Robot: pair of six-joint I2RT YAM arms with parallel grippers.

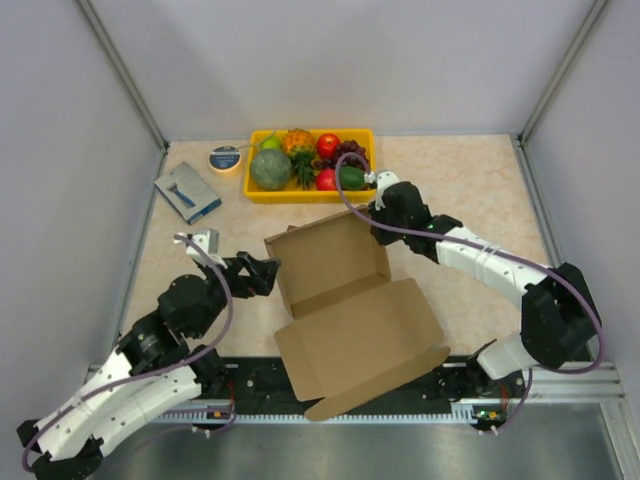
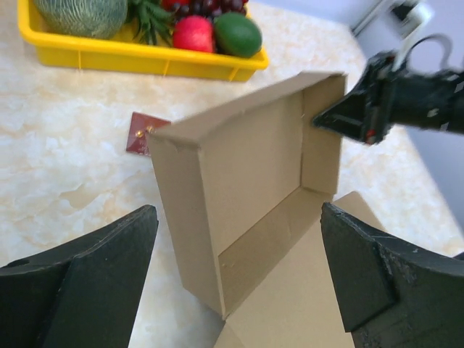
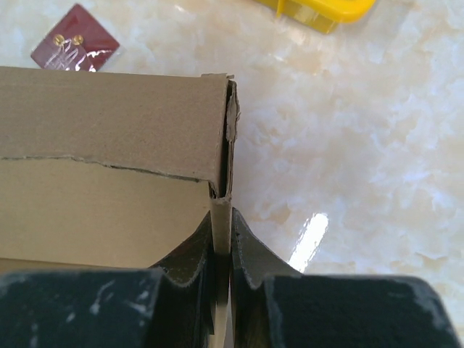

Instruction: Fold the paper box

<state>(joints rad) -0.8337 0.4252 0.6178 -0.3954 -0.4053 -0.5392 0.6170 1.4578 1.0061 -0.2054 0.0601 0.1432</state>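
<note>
The right gripper (image 3: pixel 223 250) clamps the box's (image 1: pixel 340 268) upright side wall between nearly closed jaws. The left gripper (image 1: pixel 262 273) gapes wide, box just ahead, untouched.

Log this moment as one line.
paper box: partly folded, lid open | left tool: open, off box | right tool: shut on box wall

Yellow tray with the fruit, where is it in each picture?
Top external: yellow tray at the table's far middle, behind the paper box.
Left wrist: top left corner.
Right wrist: just a corner at the top edge.
Shared landmark: the paper box, in all three.
</note>
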